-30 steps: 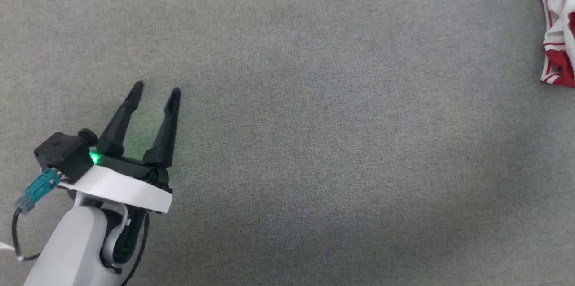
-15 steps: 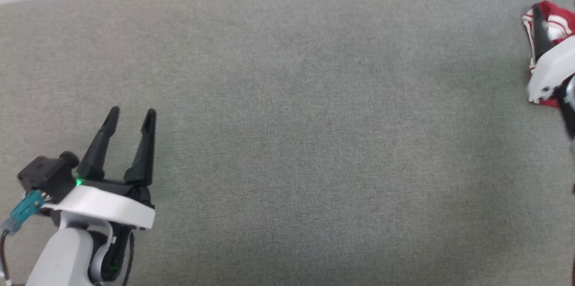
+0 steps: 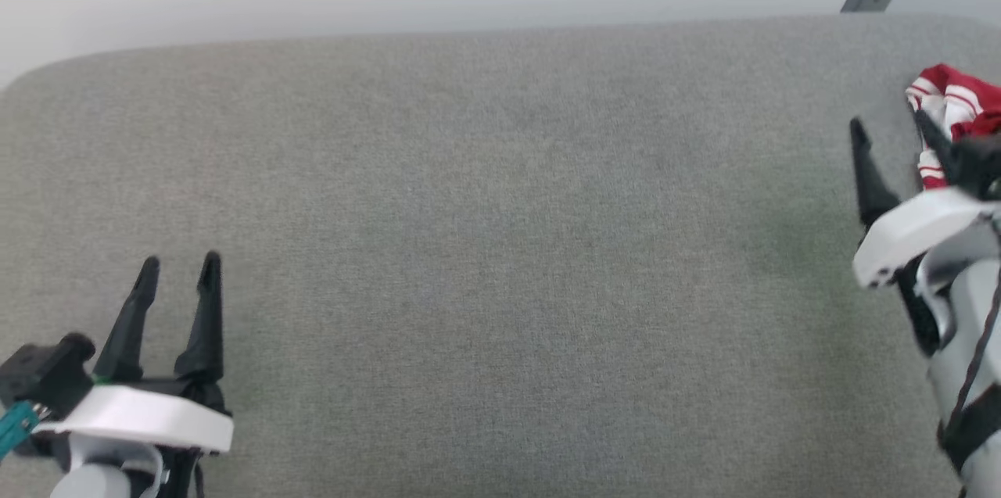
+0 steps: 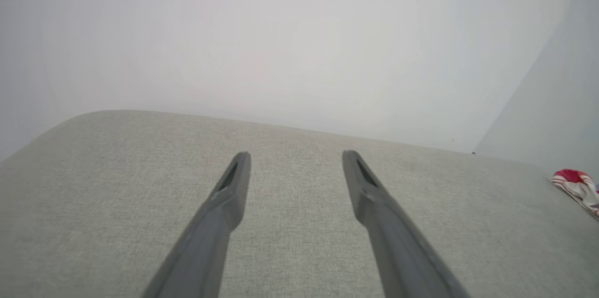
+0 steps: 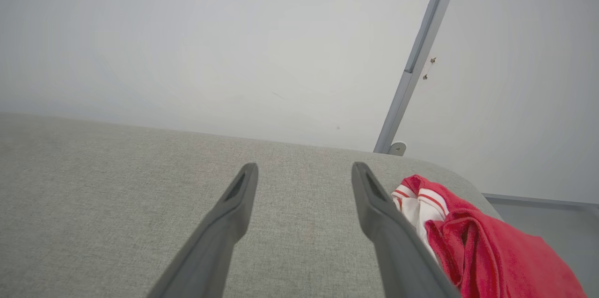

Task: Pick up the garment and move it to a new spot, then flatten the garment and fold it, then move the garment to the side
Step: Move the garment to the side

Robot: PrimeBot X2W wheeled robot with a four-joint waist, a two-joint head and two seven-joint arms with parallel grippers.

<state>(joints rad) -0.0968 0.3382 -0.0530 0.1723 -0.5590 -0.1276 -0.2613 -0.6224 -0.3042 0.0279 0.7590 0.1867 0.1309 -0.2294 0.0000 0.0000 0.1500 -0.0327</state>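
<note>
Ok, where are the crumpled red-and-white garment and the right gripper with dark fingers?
crumpled red-and-white garment [image 5: 491, 251]: right wrist view, on its red folds.
right gripper [image 5: 304, 167]: right wrist view, midway between its fingertips.

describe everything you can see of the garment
The garment is a crumpled heap of soft red cloth with a white part edged in red stripes. It lies near the rounded far corner of the grey fabric surface, beside the open right gripper, not held; whether a finger touches it is unclear.
</note>
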